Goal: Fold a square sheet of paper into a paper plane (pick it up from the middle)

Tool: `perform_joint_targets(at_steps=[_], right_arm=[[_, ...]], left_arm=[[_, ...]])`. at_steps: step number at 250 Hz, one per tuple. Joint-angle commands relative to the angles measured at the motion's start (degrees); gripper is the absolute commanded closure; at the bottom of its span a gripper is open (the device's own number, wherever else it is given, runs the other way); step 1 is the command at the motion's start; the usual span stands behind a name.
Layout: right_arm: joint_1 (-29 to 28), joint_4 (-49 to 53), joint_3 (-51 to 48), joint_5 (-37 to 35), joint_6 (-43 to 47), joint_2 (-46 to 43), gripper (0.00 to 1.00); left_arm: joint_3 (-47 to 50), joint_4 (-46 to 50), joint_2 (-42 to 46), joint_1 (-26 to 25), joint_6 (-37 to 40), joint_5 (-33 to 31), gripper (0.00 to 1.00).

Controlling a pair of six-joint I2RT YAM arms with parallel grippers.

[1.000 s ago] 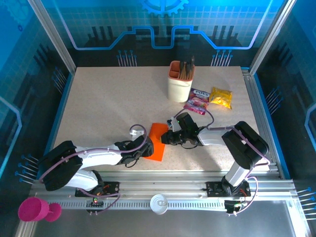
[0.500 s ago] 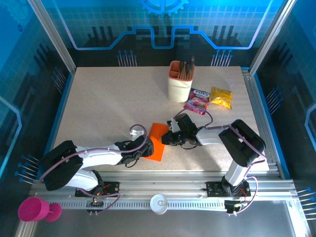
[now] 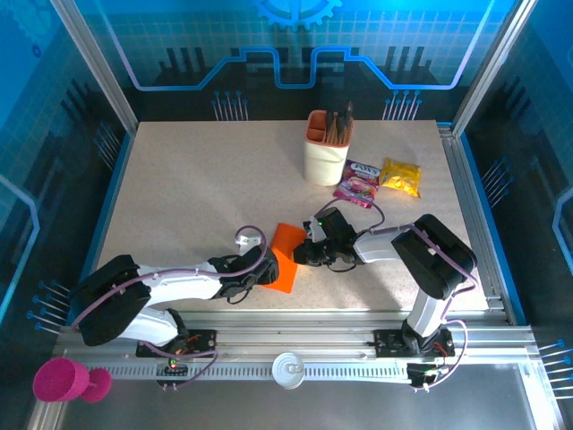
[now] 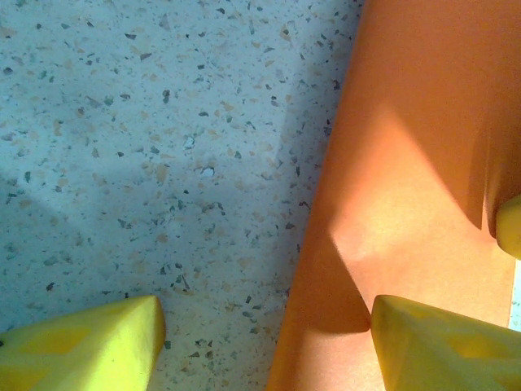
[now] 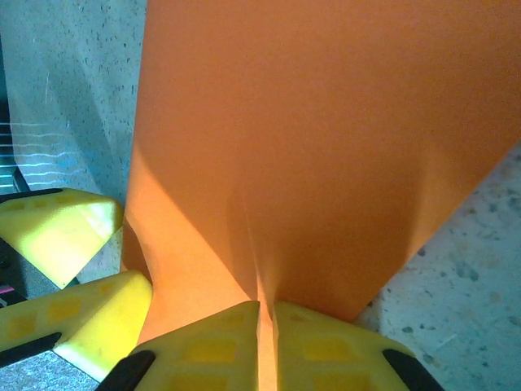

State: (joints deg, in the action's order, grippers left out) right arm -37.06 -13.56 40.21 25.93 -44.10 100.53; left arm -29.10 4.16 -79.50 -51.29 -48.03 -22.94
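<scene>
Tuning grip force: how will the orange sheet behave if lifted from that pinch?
Probably floppy: the orange sheet buckles into a ridge where the shut right pincer pinches it. Likely light and thin, so unheld corners should sag. Pushed, it may crumple rather than slide, since its pinched edge looks lifted off the table.

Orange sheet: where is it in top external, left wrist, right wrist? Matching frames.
Top external: orange sheet low centre of the speckled tabletop.
Left wrist: right half; the open left hand straddles its edge.
Right wrist: top and centre, pinched in the right hand at the bottom.
Shared landmark: speckled tabletop beside the sheet.
</scene>
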Motion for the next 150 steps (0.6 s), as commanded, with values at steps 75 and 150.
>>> perform_joint_targets(at_steps=[75,150], right_arm=[[0.0,8.2,4.0,-1.0,4.2,2.6,0.89],[0.0,12.6,5.3,-2.5,6.9,3.2,0.90]], left_arm=[[-1.2,2.4,6.1,1.4,2.3,0.8,0.28],[-4.3,-4.2,10.5,10.3,11.2,18.2,0.36]])
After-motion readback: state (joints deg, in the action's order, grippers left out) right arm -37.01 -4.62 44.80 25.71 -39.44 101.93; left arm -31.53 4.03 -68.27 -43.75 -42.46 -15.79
